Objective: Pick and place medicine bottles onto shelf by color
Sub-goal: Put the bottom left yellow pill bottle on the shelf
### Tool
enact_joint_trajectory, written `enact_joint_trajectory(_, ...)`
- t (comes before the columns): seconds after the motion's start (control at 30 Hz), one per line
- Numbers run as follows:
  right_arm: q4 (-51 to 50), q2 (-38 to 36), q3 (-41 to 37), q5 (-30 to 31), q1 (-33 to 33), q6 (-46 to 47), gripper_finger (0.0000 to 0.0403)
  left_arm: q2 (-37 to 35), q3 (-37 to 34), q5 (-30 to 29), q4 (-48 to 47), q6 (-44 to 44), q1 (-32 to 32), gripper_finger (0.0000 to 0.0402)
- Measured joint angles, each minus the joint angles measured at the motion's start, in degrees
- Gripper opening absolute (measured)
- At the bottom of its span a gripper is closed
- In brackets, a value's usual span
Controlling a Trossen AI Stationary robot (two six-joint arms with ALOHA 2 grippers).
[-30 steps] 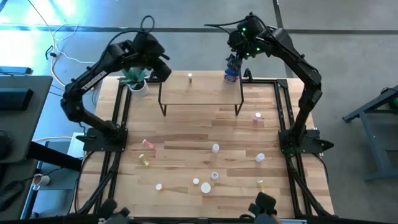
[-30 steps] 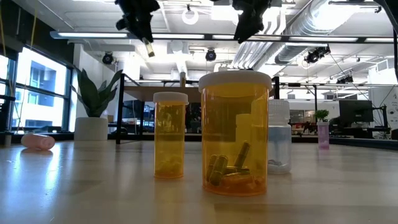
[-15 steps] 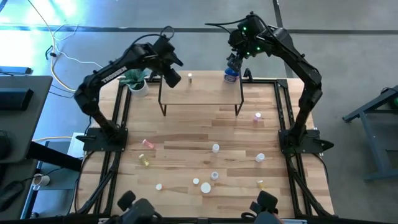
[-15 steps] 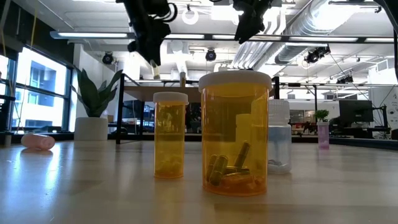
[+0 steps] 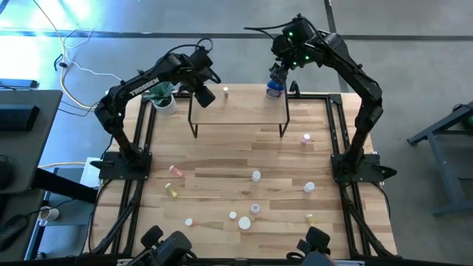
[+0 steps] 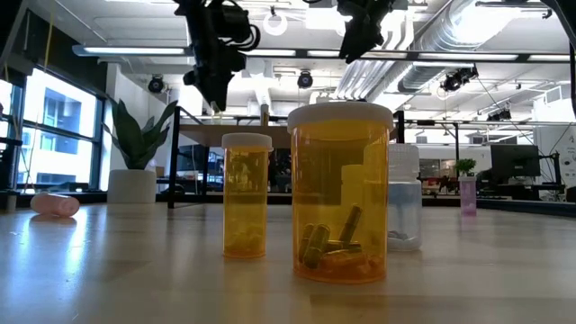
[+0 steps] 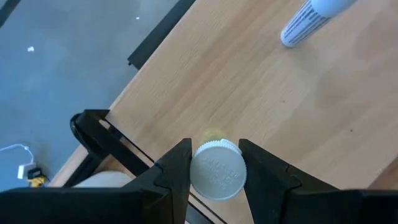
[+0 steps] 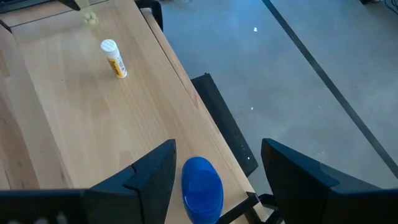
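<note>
The shelf (image 5: 238, 109) stands at the table's far side. My left gripper (image 5: 205, 96) is over its left end, shut on a small yellow bottle with a white cap (image 7: 217, 175). My right gripper (image 5: 277, 76) is open above the blue bottle (image 5: 275, 91), which stands on its base at the shelf's far right corner. In the right wrist view its fingers stand on either side of the blue bottle (image 8: 202, 190) without touching it. A white-capped yellow vial (image 5: 225, 91) stands on the shelf between the grippers; it also shows in the right wrist view (image 8: 114, 58). My left gripper pinches the bottle between its two fingers at the sides of the white cap (image 7: 200, 177). The fingers come from above, pointing down. The bottle is held cap up, its yellow body (image 7: 213, 134) below the cap. Whether its base touches the shelf, I cannot tell.
A potted plant (image 5: 161, 96) stands left of the shelf. Several small bottles lie scattered over the near half of the table, among them a pink one (image 5: 175, 171) and a white one (image 5: 256, 176). Two orange bottles (image 6: 340, 193) stand close before the low camera.
My left gripper has lowered the yellow bottle over the shelf's left end, down toward the shelf top. It stays shut on the bottle.
</note>
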Motion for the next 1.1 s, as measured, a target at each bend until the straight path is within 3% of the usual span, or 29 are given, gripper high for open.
enact_joint_trajectory(1.1,-0.48,0.00,-0.02,0.00,0.02,0.61,0.0227,1.73,0.04,1.17,-2.84,-1.70,-1.64,0.0113)
